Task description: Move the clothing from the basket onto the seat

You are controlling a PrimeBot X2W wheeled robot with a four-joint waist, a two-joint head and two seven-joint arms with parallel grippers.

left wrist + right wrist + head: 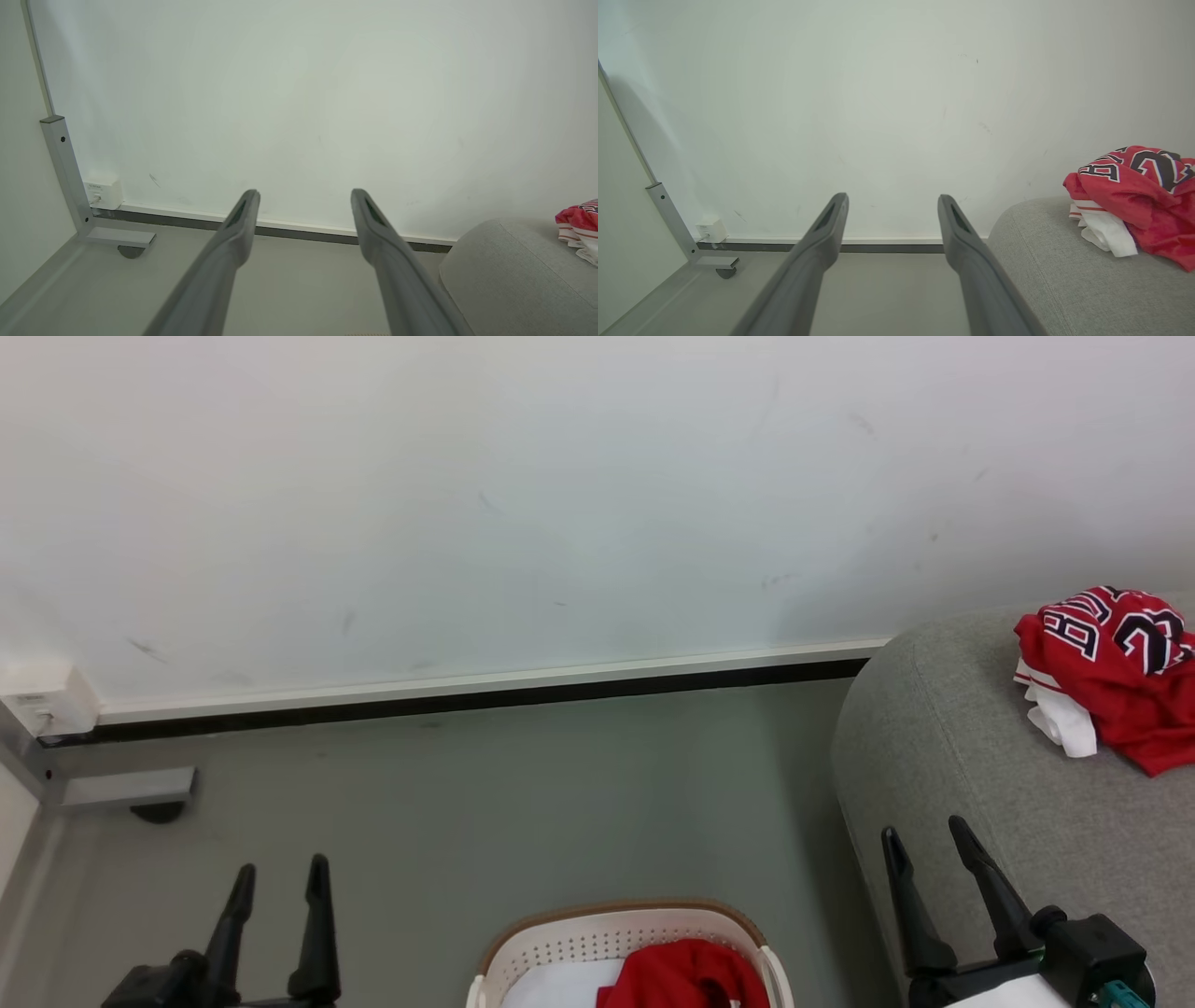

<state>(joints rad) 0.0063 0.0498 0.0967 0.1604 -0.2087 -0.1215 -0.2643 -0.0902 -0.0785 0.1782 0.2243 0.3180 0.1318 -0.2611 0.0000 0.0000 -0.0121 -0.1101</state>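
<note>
A crumpled red jersey [1111, 667] with black-and-white letters and number 23 lies on the grey seat [943, 756] at the right; it also appears as the jersey [1134, 191] and, at the frame edge, the jersey [579, 224]. The white basket [597, 943] with a brown rim sits on the floor at bottom centre, and a red garment [686, 975] lies inside it on white cloth. My left gripper [280, 877] stands open left of the basket. My right gripper [924, 835] stands open over the seat's front corner. Nothing is between either pair of fingers [243, 219] [831, 224].
A white wall with a dark baseboard [467, 695] runs close behind the grey floor. A metal frame foot with a caster [131, 793] and a small white wall box [47, 700] are at the far left.
</note>
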